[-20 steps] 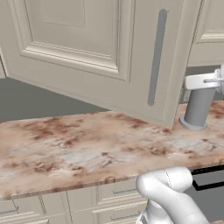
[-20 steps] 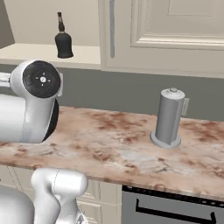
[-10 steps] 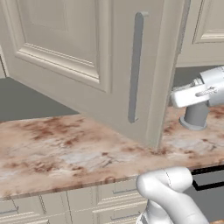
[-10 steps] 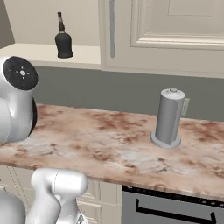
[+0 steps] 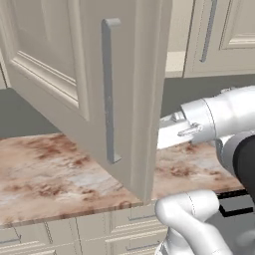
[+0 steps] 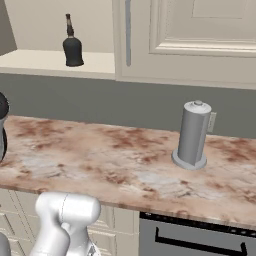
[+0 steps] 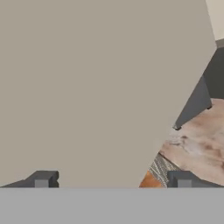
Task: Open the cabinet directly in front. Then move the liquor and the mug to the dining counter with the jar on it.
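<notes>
The arm (image 5: 219, 119) is finished in glossy white, with rounded, tubular link housings. A dark, near-black joint cap is fitted at the right edge of the left base view, just right of the white forearm link. A thin grey seam ring and a small metallic fitting are seen where the forearm narrows. A bulbous white elbow housing (image 6: 65, 215) is seen below the surface (image 6: 125, 165). The tool (image 7: 113, 179) carries two small dark grey, blocky finger tips (image 7: 41, 179).
</notes>
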